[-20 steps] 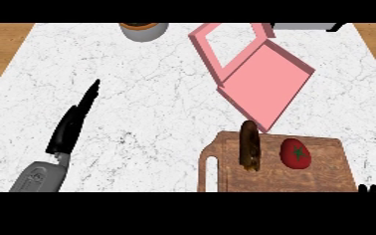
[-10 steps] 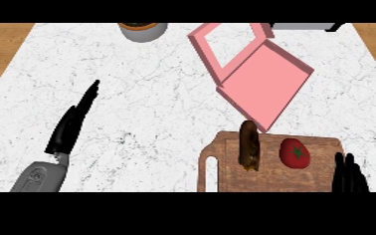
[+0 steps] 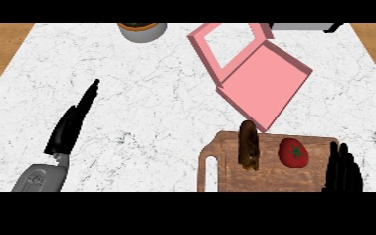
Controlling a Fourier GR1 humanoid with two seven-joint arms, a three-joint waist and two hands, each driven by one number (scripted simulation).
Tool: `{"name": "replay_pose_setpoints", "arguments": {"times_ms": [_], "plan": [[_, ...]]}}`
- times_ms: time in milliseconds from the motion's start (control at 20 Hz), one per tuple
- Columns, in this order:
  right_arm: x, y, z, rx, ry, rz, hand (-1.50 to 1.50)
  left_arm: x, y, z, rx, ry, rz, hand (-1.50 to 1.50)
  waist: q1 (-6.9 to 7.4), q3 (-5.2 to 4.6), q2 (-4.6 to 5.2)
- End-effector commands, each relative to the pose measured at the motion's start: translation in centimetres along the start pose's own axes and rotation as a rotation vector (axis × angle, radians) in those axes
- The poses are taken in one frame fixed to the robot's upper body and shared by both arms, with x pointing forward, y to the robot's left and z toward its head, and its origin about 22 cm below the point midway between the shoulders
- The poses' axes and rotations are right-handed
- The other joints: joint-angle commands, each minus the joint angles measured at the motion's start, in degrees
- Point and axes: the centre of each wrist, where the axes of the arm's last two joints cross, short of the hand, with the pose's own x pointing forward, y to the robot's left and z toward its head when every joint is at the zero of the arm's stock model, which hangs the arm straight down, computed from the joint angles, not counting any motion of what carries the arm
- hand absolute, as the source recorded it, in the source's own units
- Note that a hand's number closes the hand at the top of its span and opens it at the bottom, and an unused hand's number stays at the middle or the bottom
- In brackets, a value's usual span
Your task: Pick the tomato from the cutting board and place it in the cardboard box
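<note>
The tomato [image 3: 294, 153] lies on the wooden cutting board [image 3: 228, 176], toward its right side, untouched. The right hand [image 3: 343, 172] stands just right of it at the board's right edge, fingers straight and pointing up the view, holding nothing; a narrow strip of board separates them from the tomato. A dark brown baguette-like loaf [image 3: 249, 145] lies left of the tomato, apart from it. The pink cardboard box [image 3: 253, 72] sits open beyond the board, its tray's lower corner reaching close to the board's far edge. The left hand [image 3: 72, 122] rests open on the bare marble counter [image 3: 147, 94], well left. A grey bowl [image 3: 142, 30] stands at the far edge.
</note>
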Motion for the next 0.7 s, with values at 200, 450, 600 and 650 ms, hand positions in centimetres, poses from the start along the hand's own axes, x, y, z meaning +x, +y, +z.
{"name": "replay_pose_setpoints", "arguments": {"times_ms": [200,450,600,650], "plan": [[-1.2,1.2,-2.0,0.044,-0.020,-0.015,-1.50,-1.6,-0.3,0.1,-0.001,0.009,-0.007,0.00,0.01,0.23,0.19],[0.9,3.8,-3.5,0.068,-0.026,-0.024,-1.50,1.8,0.2,0.3,-0.001,0.009,-0.004,0.00,0.33,0.25,0.16],[0.6,4.1,-3.5,0.059,-0.023,-0.025,-1.50,0.0,-0.1,0.2,-0.017,-0.001,-0.007,0.00,0.21,0.23,0.18],[1.2,3.6,-3.5,0.071,-0.013,-0.028,-1.50,-0.5,-0.1,-0.7,-0.005,0.016,0.019,0.00,0.07,0.22,0.21]]}}
